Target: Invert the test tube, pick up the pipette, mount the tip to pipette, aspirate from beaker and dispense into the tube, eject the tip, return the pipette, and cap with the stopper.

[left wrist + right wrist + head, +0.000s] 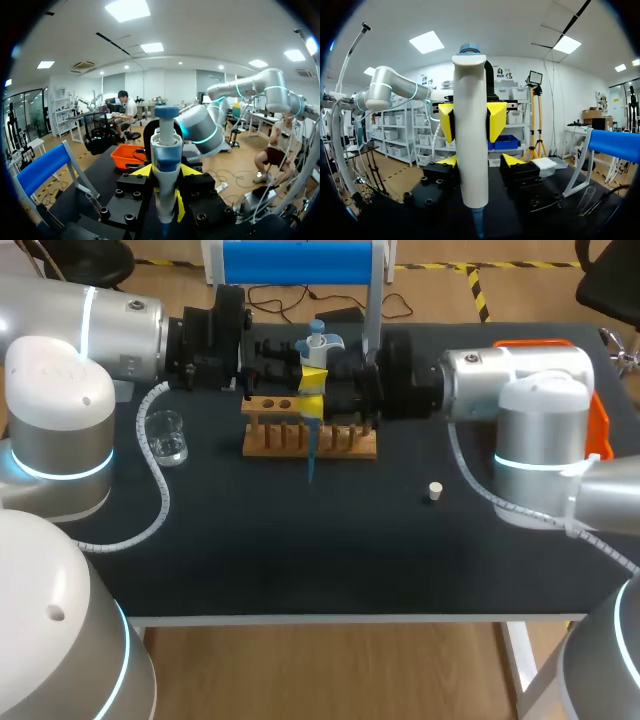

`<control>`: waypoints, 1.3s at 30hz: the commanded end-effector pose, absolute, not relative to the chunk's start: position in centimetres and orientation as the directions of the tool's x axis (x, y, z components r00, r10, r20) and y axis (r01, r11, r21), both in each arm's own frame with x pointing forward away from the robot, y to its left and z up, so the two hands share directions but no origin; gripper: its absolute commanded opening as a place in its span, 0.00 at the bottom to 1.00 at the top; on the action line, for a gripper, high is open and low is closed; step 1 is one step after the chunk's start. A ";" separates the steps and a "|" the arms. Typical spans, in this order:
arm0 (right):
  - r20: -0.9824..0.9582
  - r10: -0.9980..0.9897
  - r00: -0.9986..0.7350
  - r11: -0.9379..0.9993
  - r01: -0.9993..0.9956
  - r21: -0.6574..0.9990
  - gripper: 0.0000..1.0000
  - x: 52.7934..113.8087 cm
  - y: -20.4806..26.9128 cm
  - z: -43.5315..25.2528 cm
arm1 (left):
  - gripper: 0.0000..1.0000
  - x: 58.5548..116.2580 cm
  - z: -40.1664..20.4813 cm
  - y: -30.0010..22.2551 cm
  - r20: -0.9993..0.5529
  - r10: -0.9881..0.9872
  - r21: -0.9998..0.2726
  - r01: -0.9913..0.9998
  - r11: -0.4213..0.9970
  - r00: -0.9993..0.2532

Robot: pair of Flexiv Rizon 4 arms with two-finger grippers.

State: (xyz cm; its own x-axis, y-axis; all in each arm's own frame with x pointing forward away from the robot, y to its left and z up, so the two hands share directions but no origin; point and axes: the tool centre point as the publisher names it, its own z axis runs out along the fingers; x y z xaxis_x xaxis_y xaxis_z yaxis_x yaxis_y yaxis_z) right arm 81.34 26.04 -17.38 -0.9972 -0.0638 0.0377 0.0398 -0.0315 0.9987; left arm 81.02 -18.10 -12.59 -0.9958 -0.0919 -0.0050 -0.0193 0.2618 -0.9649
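Note:
A white pipette (316, 348) with a blue plunger stands upright over the wooden tube rack (345, 443), its blue tip (311, 465) pointing down in front of the rack. My left gripper (166, 171) is shut on the pipette (166, 165); in the right wrist view its yellow pads (496, 121) press the pipette (470, 130) from both sides. Lower down, my right gripper (480, 161) is open around the same body, a gap showing on one side. The glass beaker (168, 438) stands at the left. A small white stopper (434, 491) lies at the right. The test tube is at the lower right of the right wrist view; I cannot make out what it rests on or how.
An orange tray (598, 418) sits at the table's right edge behind my right arm. A blue-topped stand (296, 260) rises at the back, its grey leg (372, 310) close behind the pipette. A white cable (160, 495) of the left arm trails beside the beaker.

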 end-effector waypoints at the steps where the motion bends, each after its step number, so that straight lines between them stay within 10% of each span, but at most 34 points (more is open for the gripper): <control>1: 0.037 -0.060 -0.998 -0.032 0.039 0.999 0.00 81.3 25.8 -17.4 | 0.00 80.9 -12.6 -18.2 -0.006 -0.092 -0.966 -0.019 0.259 -0.996; 13: 0.049 -0.065 -0.997 -0.021 0.050 0.999 0.00 81.4 25.8 -17.6 | 0.00 80.9 -12.6 -18.2 -0.006 -0.092 -0.966 -0.019 0.259 -0.996; 14: 0.052 -0.067 -0.996 -0.021 0.053 0.998 0.00 81.4 25.8 -17.6 | 0.12 80.9 -12.6 -18.2 -0.006 -0.092 -0.966 -0.019 0.259 -0.996; 15: 0.057 -0.069 -0.996 -0.020 0.058 0.998 0.00 81.5 25.8 -17.7 | 0.99 80.9 -12.6 -18.2 -0.006 -0.092 -0.966 -0.019 0.259 -0.996; 39: 0.059 -0.078 -0.995 0.043 0.056 0.998 0.00 84.9 14.5 -17.0 | 1.00 80.9 -12.6 -18.2 -0.006 -0.092 -0.966 -0.019 0.259 -0.996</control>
